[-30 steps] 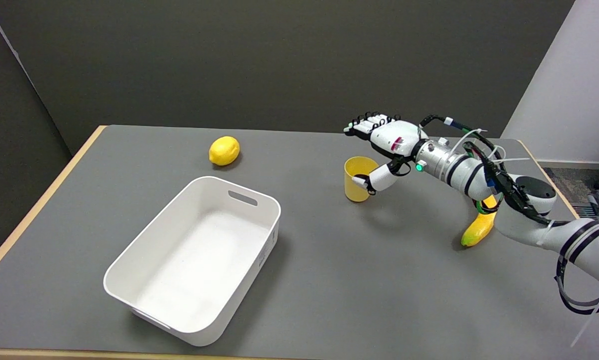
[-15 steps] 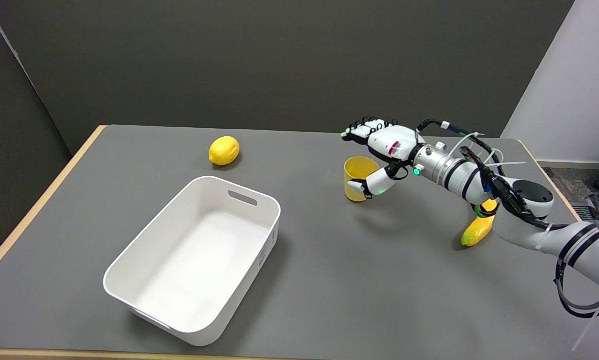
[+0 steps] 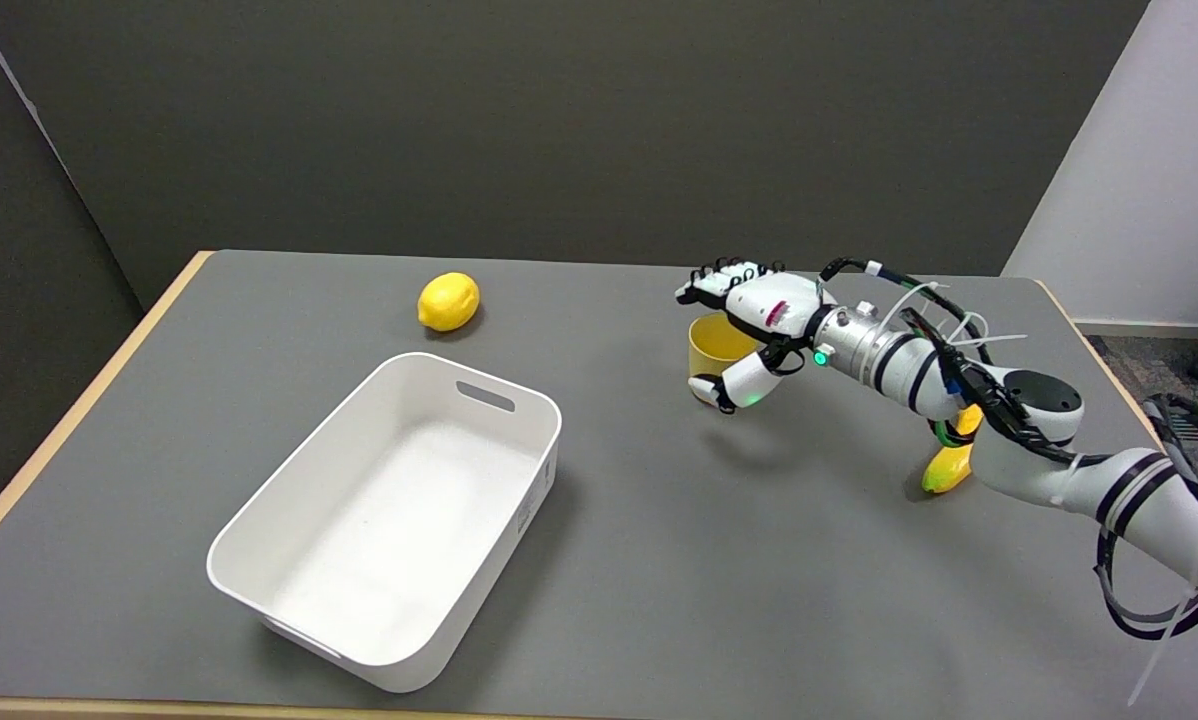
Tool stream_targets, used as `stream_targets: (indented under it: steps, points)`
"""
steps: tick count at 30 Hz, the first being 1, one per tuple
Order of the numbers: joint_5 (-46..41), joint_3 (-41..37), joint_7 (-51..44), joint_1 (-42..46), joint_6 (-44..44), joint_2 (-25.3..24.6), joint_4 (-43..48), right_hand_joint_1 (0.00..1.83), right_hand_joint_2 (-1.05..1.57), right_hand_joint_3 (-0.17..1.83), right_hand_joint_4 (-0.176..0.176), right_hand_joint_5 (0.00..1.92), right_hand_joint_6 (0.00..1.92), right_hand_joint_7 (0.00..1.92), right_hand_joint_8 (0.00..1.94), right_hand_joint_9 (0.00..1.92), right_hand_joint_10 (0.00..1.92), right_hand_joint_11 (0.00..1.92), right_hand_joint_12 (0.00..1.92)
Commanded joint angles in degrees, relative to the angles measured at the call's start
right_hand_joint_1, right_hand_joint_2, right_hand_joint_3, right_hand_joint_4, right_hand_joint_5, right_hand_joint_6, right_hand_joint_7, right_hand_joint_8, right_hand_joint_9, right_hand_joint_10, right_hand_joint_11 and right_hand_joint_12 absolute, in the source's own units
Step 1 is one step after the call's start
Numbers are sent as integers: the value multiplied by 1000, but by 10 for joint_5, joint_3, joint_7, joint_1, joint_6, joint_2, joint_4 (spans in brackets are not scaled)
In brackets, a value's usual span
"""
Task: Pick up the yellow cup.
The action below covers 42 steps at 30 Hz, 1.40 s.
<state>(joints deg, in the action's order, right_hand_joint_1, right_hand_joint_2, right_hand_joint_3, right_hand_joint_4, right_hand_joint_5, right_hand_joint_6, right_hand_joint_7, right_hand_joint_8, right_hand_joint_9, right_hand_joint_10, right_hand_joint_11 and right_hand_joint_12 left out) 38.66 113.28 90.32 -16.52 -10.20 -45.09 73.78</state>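
The yellow cup (image 3: 711, 346) stands upright on the grey table (image 3: 659, 570), right of the middle. My right hand (image 3: 764, 318) reaches in from the right and straddles the cup. Its fingers (image 3: 721, 279) stretch out over the cup's far rim. The thumb (image 3: 731, 384) lies low against the cup's near side, hiding part of the wall. The fingers and thumb stay spread, and the cup rests on the table.
A lemon (image 3: 448, 301) lies at the far left of the table. A large white bin (image 3: 389, 515) sits at the near left. A yellow fruit (image 3: 949, 468) lies under my right forearm, partly hidden.
My right hand has sunk lower and slid a little left around the cup. The thumb has dropped from the cup's mid-height to near its base. The cup has not moved.
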Motion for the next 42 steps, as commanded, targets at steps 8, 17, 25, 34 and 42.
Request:
stream_targets:
  steps: [8,17,25,34,42]
  points:
    - [7,18,4,-17,-15,-18,-52,621,622,903,-73,252,499,413,528,361,1009,350,1574]
    - [65,-1,3,-14,-50,-34,-57,967,1065,483,-139,615,1522,679,1620,841,1634,133,1921]
    - [81,-21,-5,-13,-65,-39,-52,937,840,976,29,740,1730,678,1941,929,1921,525,1921]
    - [81,-90,-5,-6,-65,-46,-6,875,853,1104,27,694,1913,763,1941,1220,1921,958,1921]
    - [60,-186,1,32,-84,-71,100,858,882,1065,33,671,1921,868,1941,1248,1921,1023,1921]
